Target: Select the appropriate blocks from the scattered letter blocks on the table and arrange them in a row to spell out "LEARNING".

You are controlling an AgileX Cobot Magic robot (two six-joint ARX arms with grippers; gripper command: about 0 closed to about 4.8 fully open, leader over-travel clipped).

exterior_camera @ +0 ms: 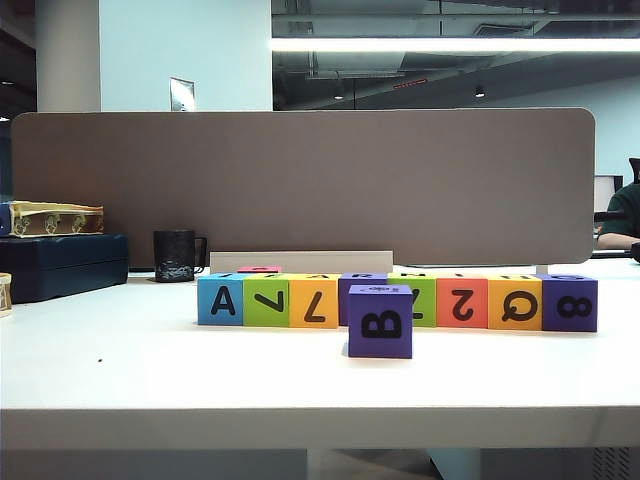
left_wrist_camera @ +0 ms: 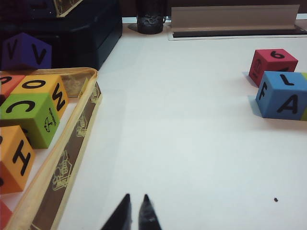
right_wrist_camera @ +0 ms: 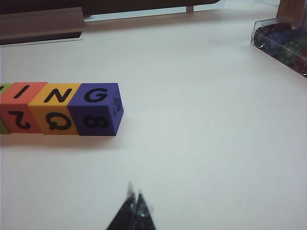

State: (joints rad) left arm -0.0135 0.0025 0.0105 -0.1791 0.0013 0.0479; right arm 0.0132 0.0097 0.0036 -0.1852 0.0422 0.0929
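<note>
Black left end effector (left_wrist_camera: 135, 211) and right end effector (right_wrist_camera: 134, 206) (both empty) pressed together above the table (left_wrist_camera: 192, 143).

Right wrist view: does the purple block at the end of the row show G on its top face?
Yes. The purple block ending the row shows G on top and 8 on its side, next to the orange block with N.

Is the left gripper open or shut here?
Shut: the left gripper has its two dark fingertips nearly touching, with nothing between them, above the bare table.
</note>
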